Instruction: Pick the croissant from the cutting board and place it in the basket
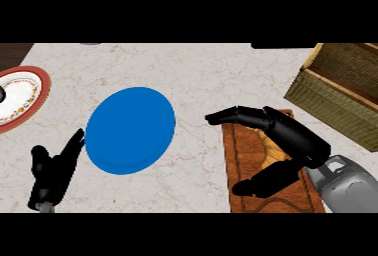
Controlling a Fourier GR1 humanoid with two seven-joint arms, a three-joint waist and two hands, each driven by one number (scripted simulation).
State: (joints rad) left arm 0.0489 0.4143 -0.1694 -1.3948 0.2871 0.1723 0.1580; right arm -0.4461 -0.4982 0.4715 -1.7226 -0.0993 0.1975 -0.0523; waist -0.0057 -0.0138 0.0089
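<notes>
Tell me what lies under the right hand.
Under the right hand lies the cutting board, with a golden strip of the croissant showing. The rest of the croissant is covered.

A kitchen: marble counter (pixel 221 75) with plates (pixel 130 130), cutting board (pixel 247 150) and wicker basket (pixel 332 95).

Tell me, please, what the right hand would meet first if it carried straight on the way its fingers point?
The right hand points left across the cutting board. Going on, it would cross bare counter and probably meet the blue plate first, if low enough; its height is unclear.
</notes>
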